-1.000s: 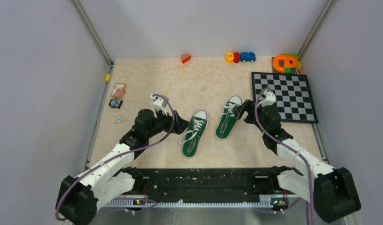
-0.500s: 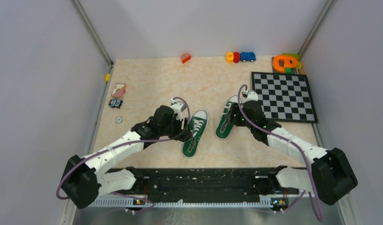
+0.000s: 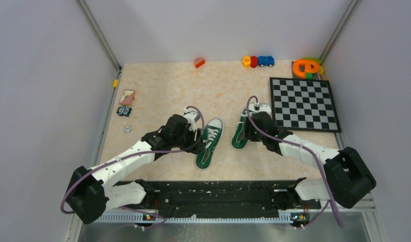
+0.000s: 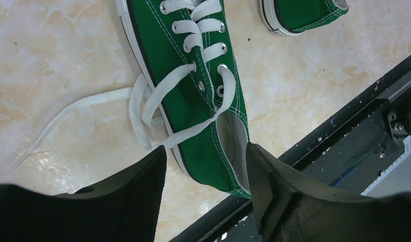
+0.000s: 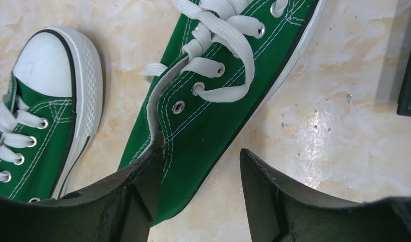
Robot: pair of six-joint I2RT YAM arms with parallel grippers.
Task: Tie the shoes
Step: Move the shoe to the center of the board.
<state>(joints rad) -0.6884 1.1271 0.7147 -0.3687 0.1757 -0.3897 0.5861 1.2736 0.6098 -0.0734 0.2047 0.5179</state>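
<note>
Motion inward has just set the left gripper [image 4: 206,174], jaws spread, astride the heel of the left shoe [image 4: 193,101], and the right gripper [image 5: 198,176] astride only the right side wall of the right shoe [image 5: 213,101]. Laces [image 4: 92,100] lie loose; tying hasn't begun.

The table [image 3: 163,85] has a light, stony-looking top. A green shoe [image 3: 209,143] with a white toe lies near the middle. Its white lace [image 4: 82,107] lies loose on the table beside it. The other shoe [image 3: 238,140] lies close by. A black and white checkerboard [image 3: 304,103] lies flat at one side. At the far edge sit a small red toy [image 3: 199,62], little toy cars [image 3: 258,61] and an orange toy [image 3: 306,67]. A card [image 3: 127,97] and a small ring [image 3: 127,129] lie at the other side.
</note>
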